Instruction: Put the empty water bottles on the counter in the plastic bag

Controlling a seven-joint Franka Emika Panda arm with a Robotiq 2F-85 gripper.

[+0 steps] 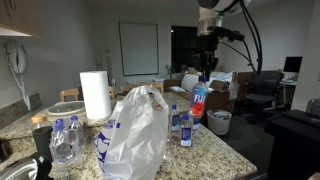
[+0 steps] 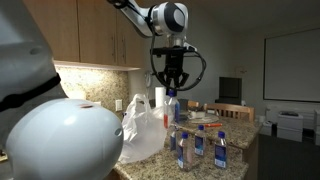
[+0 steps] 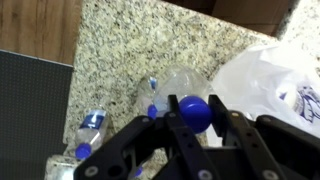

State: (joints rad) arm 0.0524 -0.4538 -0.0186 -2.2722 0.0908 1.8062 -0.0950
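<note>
My gripper (image 3: 195, 100) is shut on the blue cap of an empty water bottle (image 3: 196, 116). In both exterior views the gripper (image 1: 206, 72) (image 2: 170, 86) holds this bottle (image 1: 199, 101) (image 2: 170, 103) upright in the air above the granite counter (image 1: 215, 150) (image 3: 120, 50). The white plastic bag (image 1: 135, 135) (image 2: 145, 130) (image 3: 275, 75) stands beside it with its handles up. Several more bottles (image 1: 181, 125) (image 2: 200, 148) (image 3: 90, 127) stand on the counter below the gripper. Two more bottles (image 1: 65, 140) stand on the bag's other side.
A white paper towel roll (image 1: 95, 95) stands behind the bag. A phone (image 1: 17, 60) hangs on the wall. The counter's edge (image 3: 80, 60) drops to dark floor. Boxes and office clutter (image 1: 225, 95) lie beyond the counter.
</note>
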